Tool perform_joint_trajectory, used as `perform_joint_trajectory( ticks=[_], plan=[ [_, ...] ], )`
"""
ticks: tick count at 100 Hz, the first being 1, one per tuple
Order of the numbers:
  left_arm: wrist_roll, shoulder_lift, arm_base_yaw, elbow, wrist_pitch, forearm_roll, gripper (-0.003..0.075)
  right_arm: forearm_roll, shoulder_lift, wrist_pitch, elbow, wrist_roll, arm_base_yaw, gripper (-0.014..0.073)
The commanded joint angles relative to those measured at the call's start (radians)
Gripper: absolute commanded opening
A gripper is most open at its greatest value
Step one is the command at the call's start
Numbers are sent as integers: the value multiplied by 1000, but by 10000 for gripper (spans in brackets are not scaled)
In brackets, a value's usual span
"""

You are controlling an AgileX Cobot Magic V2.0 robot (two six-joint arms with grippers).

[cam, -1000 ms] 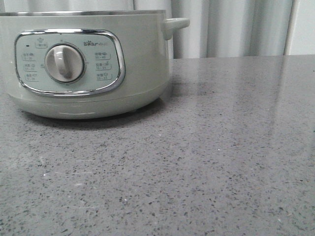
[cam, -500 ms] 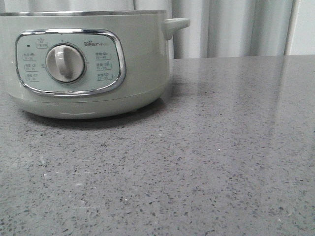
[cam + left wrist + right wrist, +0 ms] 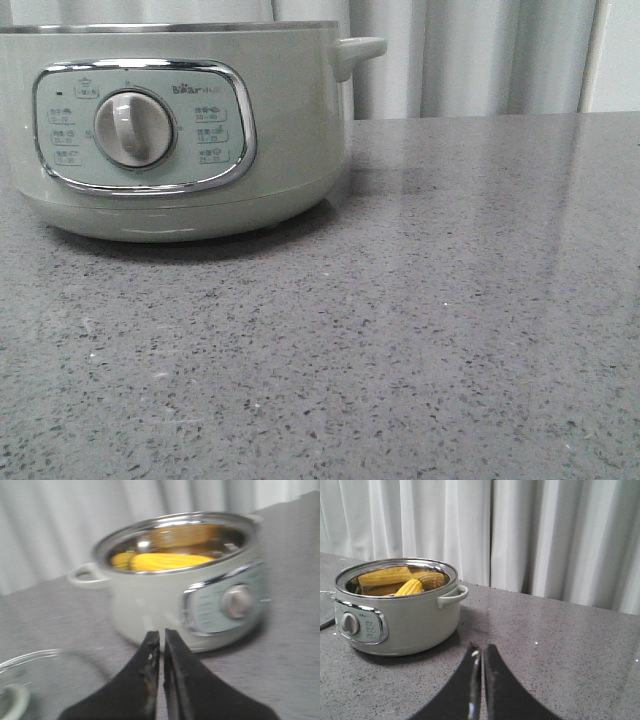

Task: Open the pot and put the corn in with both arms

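The pale-green pot (image 3: 180, 130) stands on the grey counter at the left of the front view, its dial facing me; neither gripper shows there. It stands open, with no lid on it. In the left wrist view the pot (image 3: 150, 600) holds a yellow corn cob (image 3: 170, 561). In the right wrist view the pot (image 3: 405, 620) holds the corn (image 3: 411, 586), whose reflection shows on the steel wall. My left gripper (image 3: 161, 634) is shut and empty, in front of the pot. My right gripper (image 3: 482, 651) is shut and empty, to the pot's right, over the counter.
A glass lid (image 3: 45, 680) with a pale knob lies on the counter beside the pot, at the edge of the left wrist view. White curtains (image 3: 545, 535) hang behind the counter. The grey speckled counter (image 3: 450, 320) stretches to the pot's right.
The front view has shifted very slightly, so the pot sits a few pixels further right. Nothing else has visibly changed.
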State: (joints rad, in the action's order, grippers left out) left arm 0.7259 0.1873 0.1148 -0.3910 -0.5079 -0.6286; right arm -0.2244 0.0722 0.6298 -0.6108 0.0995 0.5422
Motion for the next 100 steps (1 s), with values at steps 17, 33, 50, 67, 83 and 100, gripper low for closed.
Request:
perform_joint_trajectory(
  ticks=[17, 33, 50, 67, 83, 100],
  plan=[
    [-679, -83, 10, 275, 468, 595, -18, -21, 18, -80, -20, -1, -5, -50],
    [-808, -145, 10, 391, 461, 623, -18, -21, 18, -80, -20, -1, -5, -50],
    [-808, -227, 6, 416, 365, 623, -18, -21, 18, -80, -20, -1, -5, -50],
    [-808, -225, 4, 416, 227, 610, -18, -21, 18, -78, -20, -1, -5, -50],
    [-808, -225, 4, 416, 208, 597, -18, -21, 18, -78, -20, -1, -5, -50],
    [-808, -225, 4, 416, 208, 597, -18, -21, 18, -78, -20, -1, -5, -50]
  ],
)
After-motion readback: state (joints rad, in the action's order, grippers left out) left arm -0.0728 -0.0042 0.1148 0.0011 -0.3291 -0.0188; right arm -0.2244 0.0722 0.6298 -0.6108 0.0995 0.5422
